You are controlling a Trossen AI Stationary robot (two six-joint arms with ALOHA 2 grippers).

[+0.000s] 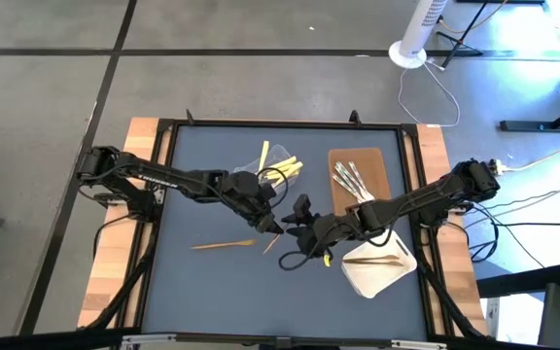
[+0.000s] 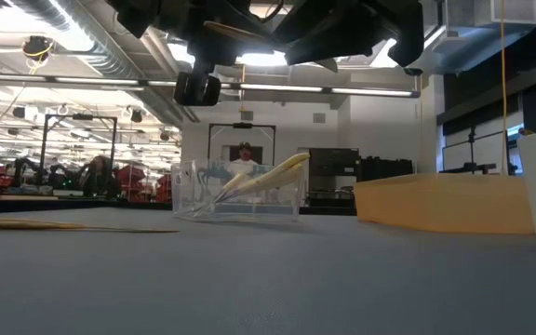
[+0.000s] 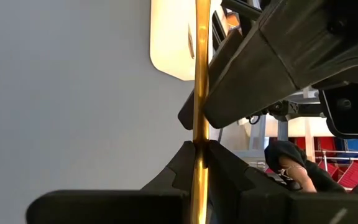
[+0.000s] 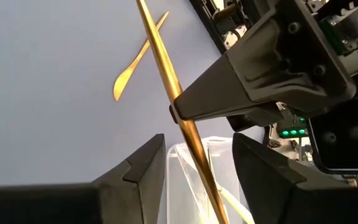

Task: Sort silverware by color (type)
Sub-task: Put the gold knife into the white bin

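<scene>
My left gripper (image 1: 271, 225) hangs over the mat's middle, shut on an orange-brown utensil (image 1: 272, 239). My right gripper (image 4: 194, 171) faces it, open, one finger on each side of that utensil's shaft (image 4: 185, 124) without touching it. A second orange-brown utensil (image 1: 224, 245) lies flat on the mat to the left. Pale yellow utensils (image 1: 285, 171) lean in a clear tub (image 2: 240, 191). Silver ones (image 1: 350, 179) lie on the brown tray (image 1: 372, 160). Orange-brown ones (image 1: 372, 260) lie on the white tray (image 1: 382, 277). My left gripper pinches the orange-brown utensil's thin shaft (image 3: 198, 134) between its two fingers (image 3: 225, 165), which lie across it. The utensil is lifted clear of the mat and runs on past the fingers toward my right gripper.
The clear tub stands at the mat's far middle, the brown tray at the far right, the white tray at the near right. The two grippers are close together above the mat. Bare mat (image 1: 212, 292) lies at the near left.
</scene>
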